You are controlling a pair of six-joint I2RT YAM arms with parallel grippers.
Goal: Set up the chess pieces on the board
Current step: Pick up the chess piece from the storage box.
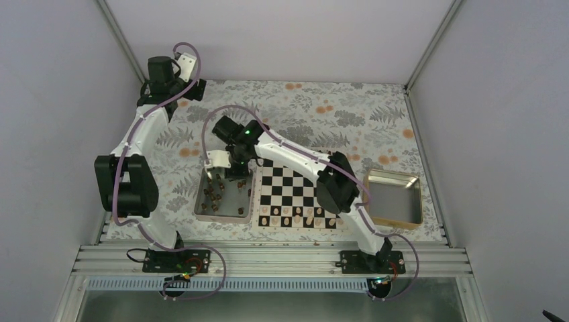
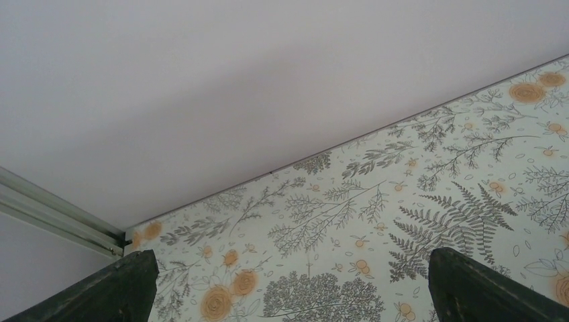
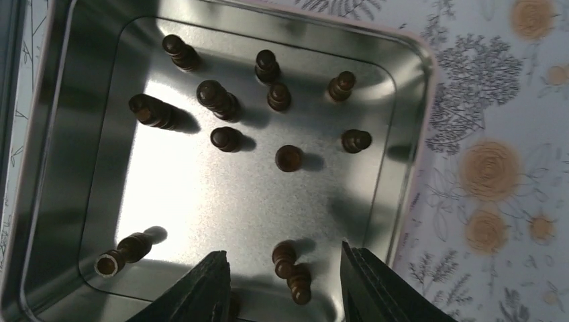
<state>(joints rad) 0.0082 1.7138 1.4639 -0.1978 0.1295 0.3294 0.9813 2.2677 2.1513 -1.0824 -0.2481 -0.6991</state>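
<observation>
While the left arm is folded up toward the far left corner of the worktop, the right arm reaches across the board (image 1: 292,176) to the left. The board lies at the middle of the near edge, squared to it. Two rows of pale pieces (image 1: 295,219) stand along its near side. A metal tray (image 3: 417,64) sits just beside the board's left border, also close to the near edge. Every one of the dark pieces (image 3: 288,158) I can see is in that tray, a dozen or so. Most stand scattered across the half of the tray farthest from the fingers. One stands by a tray wall with its hollow top showing. The right gripper (image 3: 287,278) hangs over the tray, jaws parted, gripping nothing. Two dark pieces stand close together between its fingers (image 3: 209,288), and neither finger appears to touch them. I cannot tell how high the tips sit above the tray floor. The left gripper (image 2: 292,268) is spread wide and carries nothing. It points at the floral cloth (image 2: 436,215) near the back wall, well apart from both board and tray. A second tray (image 1: 419,201) sits on the board's right side, toward the near right corner.
</observation>
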